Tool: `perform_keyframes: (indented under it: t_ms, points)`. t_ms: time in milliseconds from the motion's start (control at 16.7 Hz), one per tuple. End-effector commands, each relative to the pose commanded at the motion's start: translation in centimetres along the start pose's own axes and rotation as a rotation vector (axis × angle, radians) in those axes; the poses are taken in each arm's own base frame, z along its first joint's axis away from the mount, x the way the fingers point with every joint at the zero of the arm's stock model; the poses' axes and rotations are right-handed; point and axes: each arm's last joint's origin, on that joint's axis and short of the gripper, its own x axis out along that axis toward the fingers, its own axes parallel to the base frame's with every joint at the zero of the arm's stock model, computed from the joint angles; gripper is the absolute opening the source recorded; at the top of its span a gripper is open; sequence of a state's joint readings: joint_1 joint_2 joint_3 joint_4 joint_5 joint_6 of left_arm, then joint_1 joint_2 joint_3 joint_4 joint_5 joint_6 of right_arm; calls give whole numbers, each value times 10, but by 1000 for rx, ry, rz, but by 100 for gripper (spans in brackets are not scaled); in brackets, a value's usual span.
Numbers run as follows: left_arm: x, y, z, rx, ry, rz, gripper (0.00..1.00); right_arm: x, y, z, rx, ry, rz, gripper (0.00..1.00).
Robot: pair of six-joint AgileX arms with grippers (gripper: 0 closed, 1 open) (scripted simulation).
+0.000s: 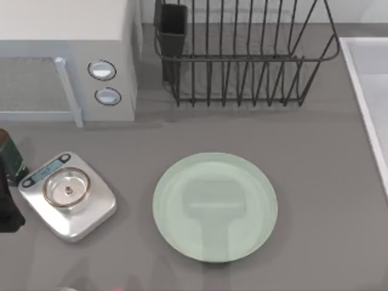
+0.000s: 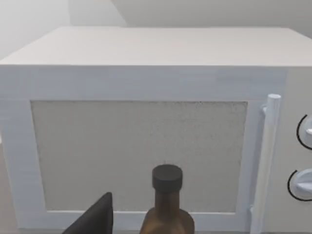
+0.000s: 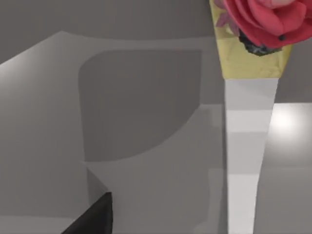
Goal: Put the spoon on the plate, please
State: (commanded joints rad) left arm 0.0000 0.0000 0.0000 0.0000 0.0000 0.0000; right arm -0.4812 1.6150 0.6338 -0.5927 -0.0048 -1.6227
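here, bare plate (image 1: 215,206) mid-table, scale (image 1: 66,195) at left

The tabletop (image 1: 315,182) around my plate (image 1: 215,207) is open on the right and front. To its left stands a scale (image 1: 68,197); behind it, a dish rack (image 1: 242,60) and a microwave (image 1: 66,60). A brown bottle (image 2: 166,207) stands before the microwave door.

The plate (image 1: 215,207) looks smooth and softly glossy, like glazed ceramic, on a matt grey table (image 1: 315,182). The scale (image 1: 68,196) has a brushed-metal sheen with a shiny round pan, and the dish rack (image 1: 242,54) is dark thin wire. The microwave (image 2: 146,122) is matt white with a grainy door panel; the brown bottle (image 2: 167,209) looks glassy.
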Motion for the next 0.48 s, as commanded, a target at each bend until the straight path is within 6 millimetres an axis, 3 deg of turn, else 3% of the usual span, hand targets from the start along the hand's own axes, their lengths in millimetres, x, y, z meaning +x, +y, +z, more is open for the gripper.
perform_keyframes:
  t_ms: [240,480]
  points:
    - [0,0,0,0,0,0,100,1,0,0,0,0,1,100]
    - [0,0,0,0,0,0,100,1,0,0,0,0,1,70]
